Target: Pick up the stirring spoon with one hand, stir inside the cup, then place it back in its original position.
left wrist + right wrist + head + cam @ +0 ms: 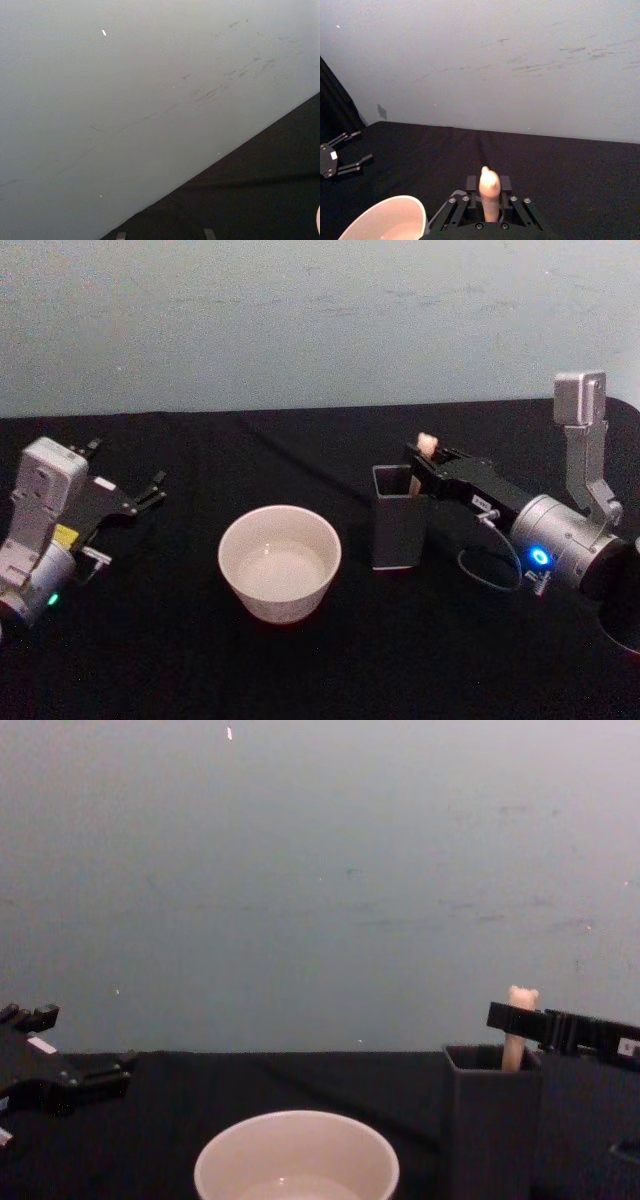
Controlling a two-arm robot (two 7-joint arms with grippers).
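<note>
Right gripper (418, 462) pinches spoon (427, 444) (smooth beige handle).

This looks like a robot test bench in a lab, not a home or kitchen. A desk (300, 680) draped in plain black cloth stands against a bare, scuffed grey-white wall (300, 320) at 12 o'clock. Two robot arms reach in from 9 and 3 o'clock, and the few props sit staged on the cloth with no household clutter.
</note>
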